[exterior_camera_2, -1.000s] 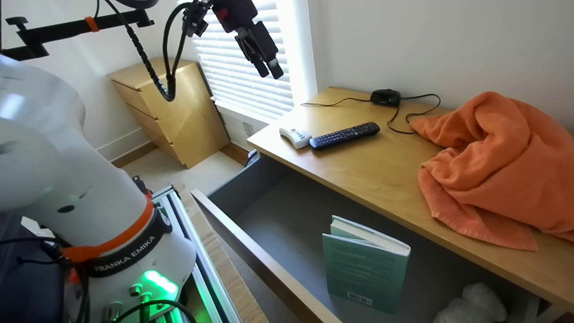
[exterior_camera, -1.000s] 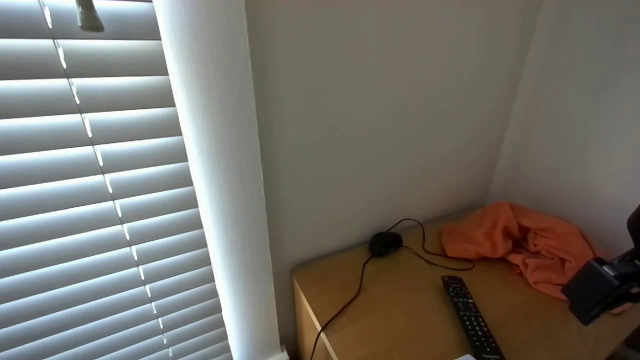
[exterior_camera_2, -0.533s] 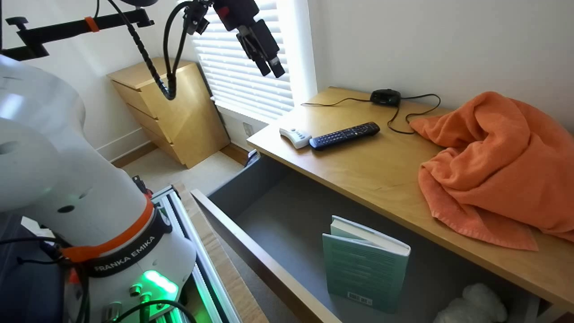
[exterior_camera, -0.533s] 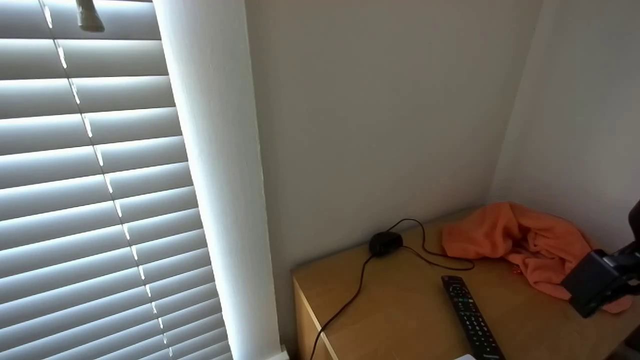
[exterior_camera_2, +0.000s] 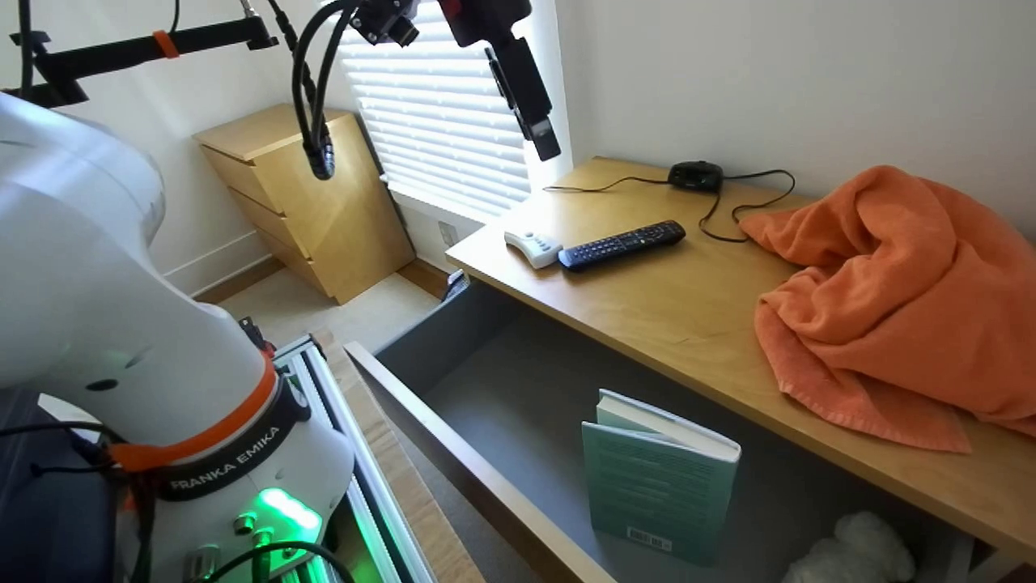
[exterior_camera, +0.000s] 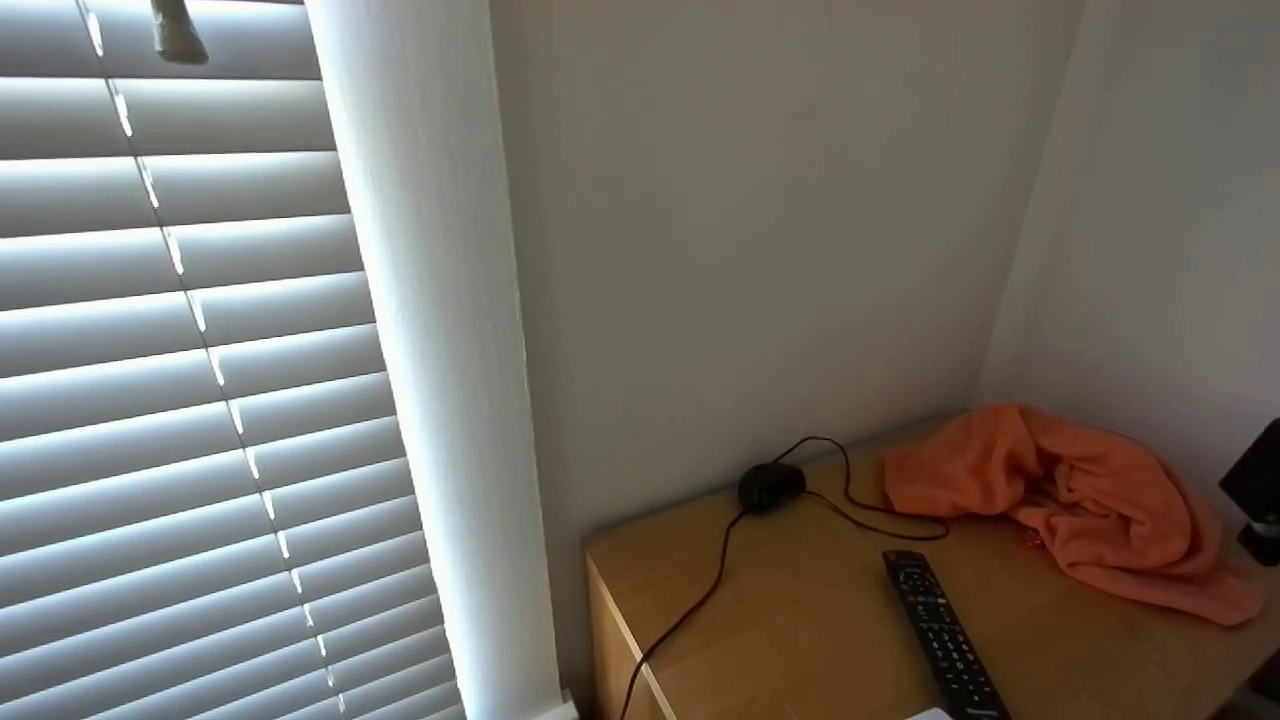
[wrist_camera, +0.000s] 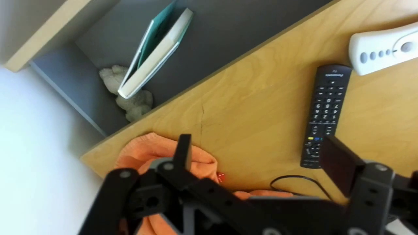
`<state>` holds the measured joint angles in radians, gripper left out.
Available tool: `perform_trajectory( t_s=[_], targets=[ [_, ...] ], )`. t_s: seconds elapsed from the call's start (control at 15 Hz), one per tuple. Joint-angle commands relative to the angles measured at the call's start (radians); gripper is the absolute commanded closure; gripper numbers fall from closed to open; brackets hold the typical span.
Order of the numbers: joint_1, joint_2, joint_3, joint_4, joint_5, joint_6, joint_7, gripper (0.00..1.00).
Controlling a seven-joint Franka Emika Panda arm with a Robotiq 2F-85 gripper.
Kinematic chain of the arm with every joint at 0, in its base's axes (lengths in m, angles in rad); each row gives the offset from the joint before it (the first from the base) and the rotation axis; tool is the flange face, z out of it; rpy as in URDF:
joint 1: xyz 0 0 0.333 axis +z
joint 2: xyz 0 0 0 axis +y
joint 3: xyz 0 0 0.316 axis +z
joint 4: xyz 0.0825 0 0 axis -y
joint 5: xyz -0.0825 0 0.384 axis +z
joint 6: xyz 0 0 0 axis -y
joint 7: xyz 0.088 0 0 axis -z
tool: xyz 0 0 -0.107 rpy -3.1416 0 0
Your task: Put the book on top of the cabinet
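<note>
The gripper (wrist_camera: 257, 143) swings across, so it now appears nearer the cabinet (exterior_camera_2: 680, 316) in an exterior view; the wrist view shows its jaws wide apart with nothing held. That looks like lining up, and the grasp seems yet to come, since the book (exterior_camera_2: 660, 484) stands upright, cover ajar, in the open drawer (exterior_camera_2: 502, 385). Against the frame 0.5 s ago, the gripper uncovers more of the orange towel (exterior_camera: 1110, 530), while book, drawer and black remote (exterior_camera_2: 623, 245) stay put.
</note>
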<state>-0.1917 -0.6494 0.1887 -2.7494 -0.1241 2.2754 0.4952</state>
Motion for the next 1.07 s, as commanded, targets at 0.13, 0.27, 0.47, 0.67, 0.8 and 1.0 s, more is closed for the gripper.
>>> perform_trajectory(
  t_s=[0.13,0.27,0.47,0.67,0.8,1.0],
  targets=[
    [-0.108,0.071,-0.119,0.0,-0.004,0.005,0.028,0.0],
    [-0.154,0.11,-0.151,0.0,-0.015,0.017,0.037,0.0],
    [-0.226,0.177,-0.184,0.0,-0.048,0.039,0.073,0.0],
    [-0.224,0.169,-0.204,0.001,-0.04,0.016,0.082,0.0],
    [-0.245,0.207,-0.221,0.001,-0.044,0.024,0.106,0.0],
    [-0.246,0.222,-0.223,0.003,-0.045,0.029,0.123,0.0]
  ],
)
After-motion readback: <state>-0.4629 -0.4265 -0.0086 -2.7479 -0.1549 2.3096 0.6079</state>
